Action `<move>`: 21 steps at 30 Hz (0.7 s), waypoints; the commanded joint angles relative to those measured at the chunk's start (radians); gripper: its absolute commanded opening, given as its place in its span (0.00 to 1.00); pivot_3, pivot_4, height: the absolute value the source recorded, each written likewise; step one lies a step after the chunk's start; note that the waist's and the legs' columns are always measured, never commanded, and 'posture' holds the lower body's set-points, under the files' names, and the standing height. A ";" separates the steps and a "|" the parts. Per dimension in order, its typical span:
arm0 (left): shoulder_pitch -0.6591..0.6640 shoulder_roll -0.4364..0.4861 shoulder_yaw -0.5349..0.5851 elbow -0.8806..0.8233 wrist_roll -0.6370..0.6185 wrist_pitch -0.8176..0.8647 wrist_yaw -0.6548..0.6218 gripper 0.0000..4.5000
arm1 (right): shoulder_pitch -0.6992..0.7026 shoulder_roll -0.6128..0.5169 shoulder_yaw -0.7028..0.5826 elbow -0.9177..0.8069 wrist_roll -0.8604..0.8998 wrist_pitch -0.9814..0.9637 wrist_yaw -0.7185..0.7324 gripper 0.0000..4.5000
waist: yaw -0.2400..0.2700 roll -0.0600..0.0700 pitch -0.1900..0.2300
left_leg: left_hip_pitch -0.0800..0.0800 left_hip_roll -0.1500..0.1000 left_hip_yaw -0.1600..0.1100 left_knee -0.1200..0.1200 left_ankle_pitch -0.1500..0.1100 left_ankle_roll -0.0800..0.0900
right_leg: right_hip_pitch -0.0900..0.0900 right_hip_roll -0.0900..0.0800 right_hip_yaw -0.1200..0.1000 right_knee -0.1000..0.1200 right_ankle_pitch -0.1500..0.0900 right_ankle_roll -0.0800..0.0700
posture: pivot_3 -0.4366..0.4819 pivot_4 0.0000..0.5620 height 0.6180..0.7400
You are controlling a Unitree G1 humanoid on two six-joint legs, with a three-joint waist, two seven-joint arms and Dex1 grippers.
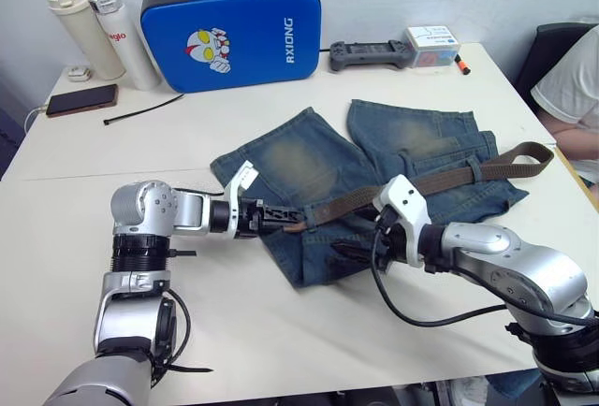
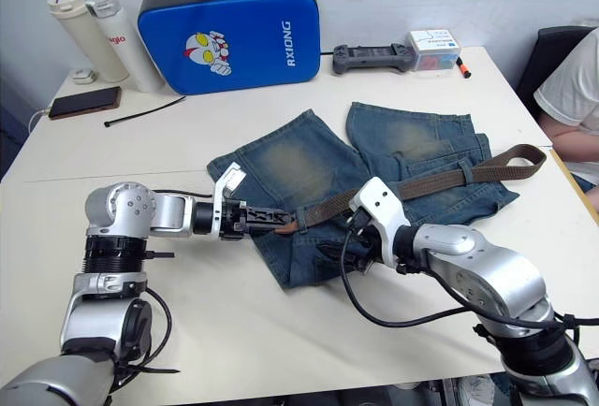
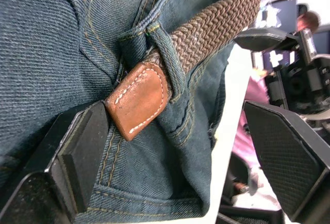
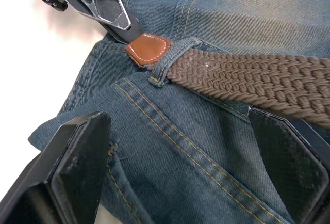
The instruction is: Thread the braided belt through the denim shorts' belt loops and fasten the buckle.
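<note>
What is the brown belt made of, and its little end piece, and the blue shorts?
The braided belt looks like woven fabric cord: its matte strands criss-cross. Its tip seems smooth tan leather, maybe imitation, edged with pale stitching. The denim shorts look like faded cotton denim, with diagonal weave and yellowish seams.

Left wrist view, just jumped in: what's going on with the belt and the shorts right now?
The robot is threading the braided belt through the denim shorts on the table. The belt's leather tip has just come out of a belt loop at the shorts' left end. The left gripper is open around that tip, one finger right beside it, not yet clamped. The right gripper hovers open over the waistband nearby. The belt's far end loops off past the shorts' right side; fastening isn't done.
</note>
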 commanded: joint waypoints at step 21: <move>0.002 0.035 -0.003 0.000 -0.110 0.006 0.023 0.01 | 0.023 -0.078 -0.015 -0.014 -0.083 0.034 0.037 1.00 | -0.002 0.000 0.000 | 0.000 0.000 0.000 0.000 0.000 0.000 | 0.000 0.000 0.000 0.000 0.000 0.000 | 0.48 0.27 1.00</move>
